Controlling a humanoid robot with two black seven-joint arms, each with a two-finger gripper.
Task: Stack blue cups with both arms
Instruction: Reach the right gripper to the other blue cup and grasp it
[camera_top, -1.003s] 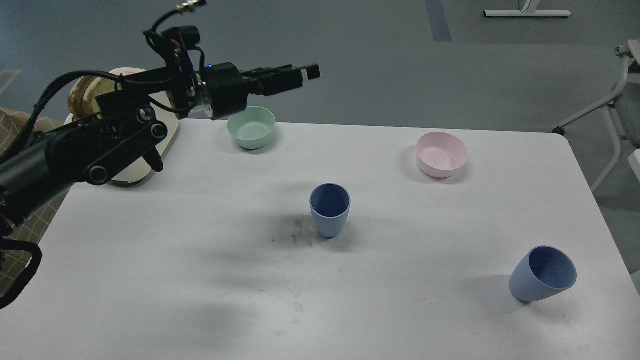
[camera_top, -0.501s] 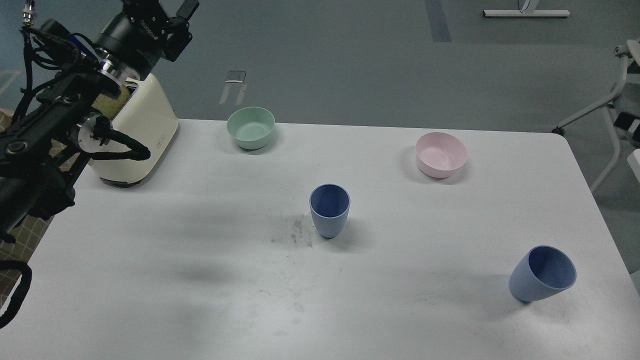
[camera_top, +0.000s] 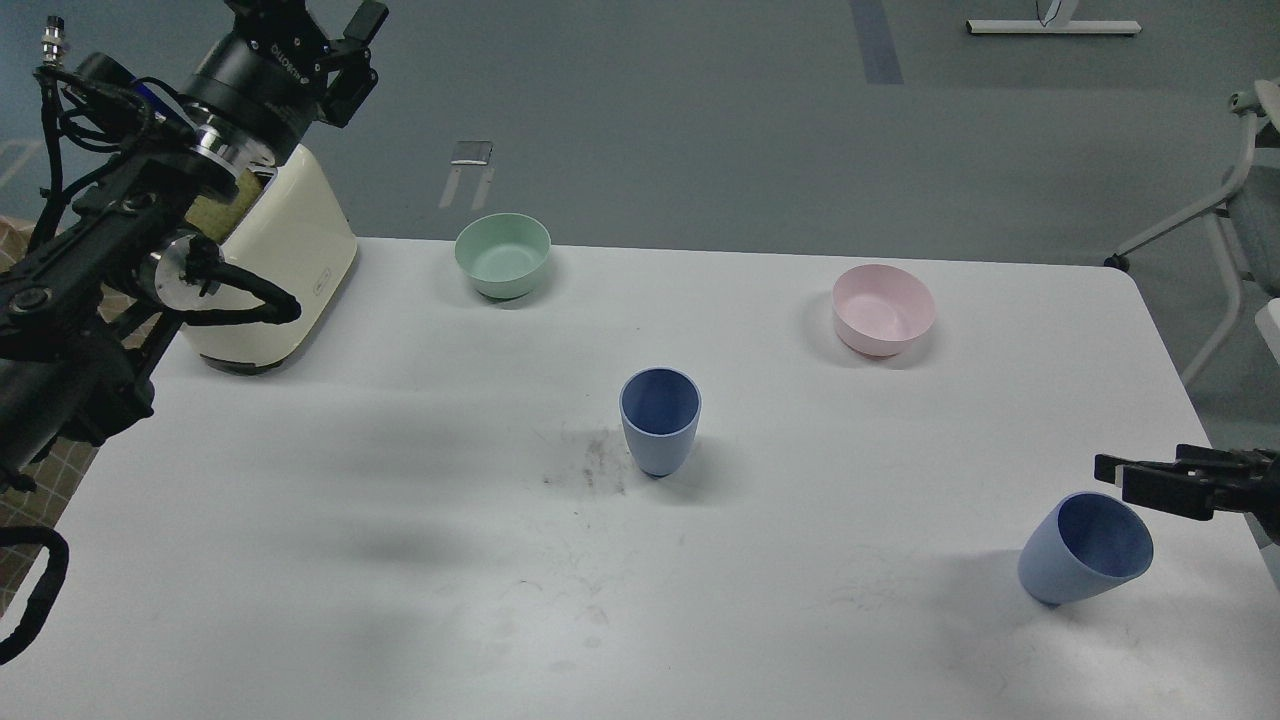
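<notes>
Blue cups are both on the white desk (camera_top: 400, 560), well apart from each other. One blue cup (camera_top: 659, 420) stands upright near the middle of the desk, its long axis vertical and its mouth facing up; its dark blue inside looks empty. The second blue cup (camera_top: 1085, 548) sits well to the right of the middle cup and nearer the desk's front edge; it stands upright, with its mouth facing up, and its inside also looks empty.

Beyond the middle cup, to its left, is a mint-green bowl (camera_top: 502, 254), and to its right a pink bowl (camera_top: 883, 308); both look empty.

The right gripper (camera_top: 1112, 468) reaches in just above the right cup's rim; its fingers are apart. The left gripper (camera_top: 335, 45) is raised far to the upper left of the middle cup, above a cream appliance (camera_top: 285, 270); its fingers look apart, holding nothing.
</notes>
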